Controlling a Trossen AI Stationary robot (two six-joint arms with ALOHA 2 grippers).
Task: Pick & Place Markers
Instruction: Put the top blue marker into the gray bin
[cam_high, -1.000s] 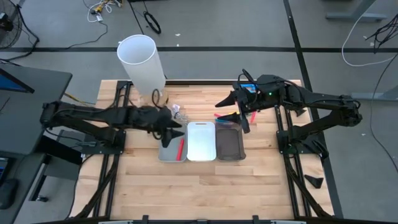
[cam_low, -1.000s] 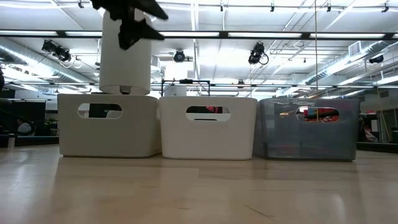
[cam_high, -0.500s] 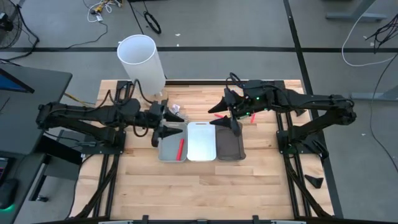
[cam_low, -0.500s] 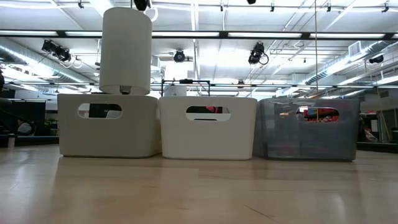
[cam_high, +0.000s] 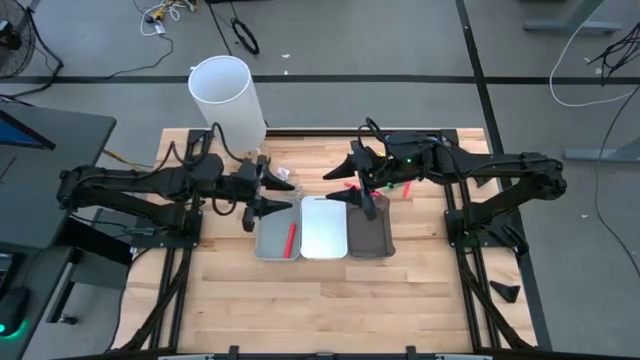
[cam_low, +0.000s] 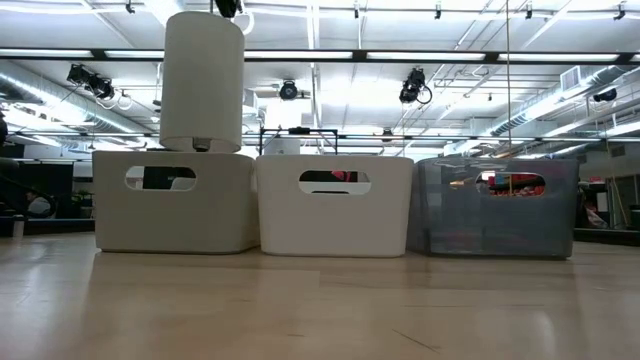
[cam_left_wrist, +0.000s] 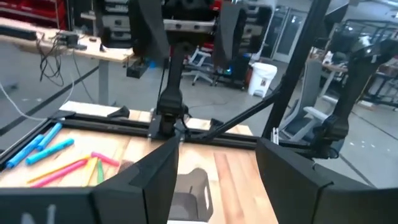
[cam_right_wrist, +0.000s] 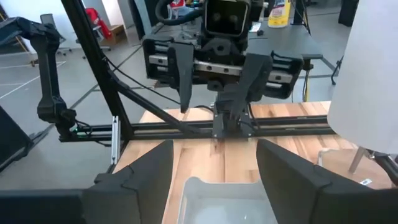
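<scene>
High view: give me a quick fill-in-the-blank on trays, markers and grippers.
1. The red marker lies in the ____ tray of the row of three.
2. The middle tray is coloured ____.
3. The tall white cylinder stands at the table's far ____ corner.
4. Both the left gripper and the right gripper have their jaws ____.

Missing: left; white; left; open

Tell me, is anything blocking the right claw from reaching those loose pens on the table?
Nothing visible does. The right gripper hangs open above the wood, and the markers lie loose on the table beside its arm, behind the grey tray.
</scene>
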